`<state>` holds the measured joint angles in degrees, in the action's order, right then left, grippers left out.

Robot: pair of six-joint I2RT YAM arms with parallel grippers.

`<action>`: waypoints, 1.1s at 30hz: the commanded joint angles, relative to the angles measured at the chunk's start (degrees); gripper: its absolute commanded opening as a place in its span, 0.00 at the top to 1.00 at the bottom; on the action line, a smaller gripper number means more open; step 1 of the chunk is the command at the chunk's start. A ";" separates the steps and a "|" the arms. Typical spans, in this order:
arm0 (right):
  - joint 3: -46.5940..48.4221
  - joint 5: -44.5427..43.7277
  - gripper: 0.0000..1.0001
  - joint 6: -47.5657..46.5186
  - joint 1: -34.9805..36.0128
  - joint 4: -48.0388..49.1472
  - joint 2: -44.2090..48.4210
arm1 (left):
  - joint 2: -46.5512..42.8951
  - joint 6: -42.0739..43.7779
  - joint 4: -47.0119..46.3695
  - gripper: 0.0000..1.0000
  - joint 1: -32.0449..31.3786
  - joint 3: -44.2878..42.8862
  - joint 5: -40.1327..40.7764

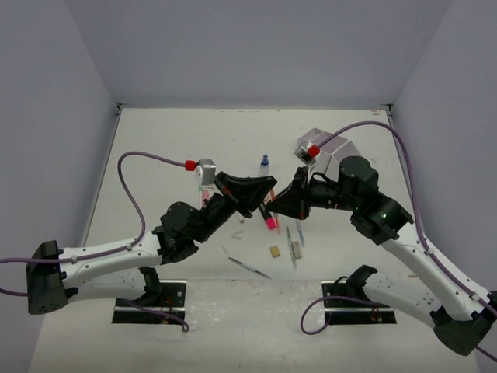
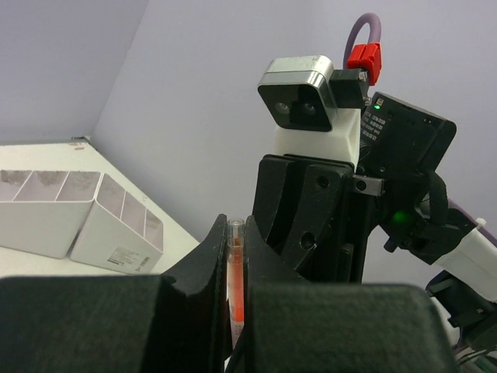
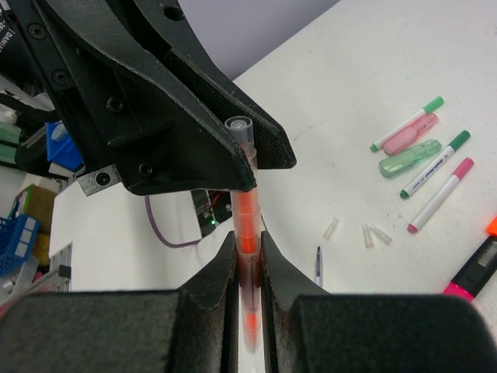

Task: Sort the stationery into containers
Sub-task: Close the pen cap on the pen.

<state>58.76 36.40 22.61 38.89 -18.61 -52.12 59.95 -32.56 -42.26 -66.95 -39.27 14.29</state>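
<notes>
Both grippers are shut on one clear-barrelled orange pen (image 3: 246, 221), held above the table. My right gripper (image 3: 247, 242) clamps its lower barrel. My left gripper (image 2: 231, 237) clamps the same pen (image 2: 235, 287) near its clear end. In the top view the left gripper (image 1: 261, 191) and right gripper (image 1: 283, 199) meet tip to tip over the middle of the table. The white containers (image 2: 46, 221) stand at the back right (image 1: 332, 151). Loose stationery lies below: a green highlighter (image 3: 409, 158), a pink highlighter (image 3: 409, 134), a pink-tipped pen (image 3: 440, 194) and a black marker (image 1: 268, 219).
A blue-capped bottle (image 1: 264, 164) stands behind the grippers. A tan eraser (image 1: 274, 251), thin pens (image 1: 293, 242) and another pen (image 1: 250, 268) lie in front. Small clear caps (image 3: 373, 235) lie on the table. Walls close in the left, back and right sides.
</notes>
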 commanded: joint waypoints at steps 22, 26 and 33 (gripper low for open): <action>-6.32 -15.56 1.00 -1.89 -3.67 18.74 -8.93 | 3.58 16.90 30.01 0.51 -9.60 -20.05 15.11; -7.12 -28.08 1.00 -0.55 -4.77 17.14 -9.08 | 7.32 11.62 43.37 0.00 -9.48 -32.19 38.42; -2.86 -51.60 1.00 0.22 -15.32 13.50 -10.99 | 7.94 1.88 65.05 0.00 -7.98 -41.42 54.98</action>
<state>52.09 4.41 22.33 29.17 -5.41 -61.90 69.63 -23.53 8.80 -76.06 -79.42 56.67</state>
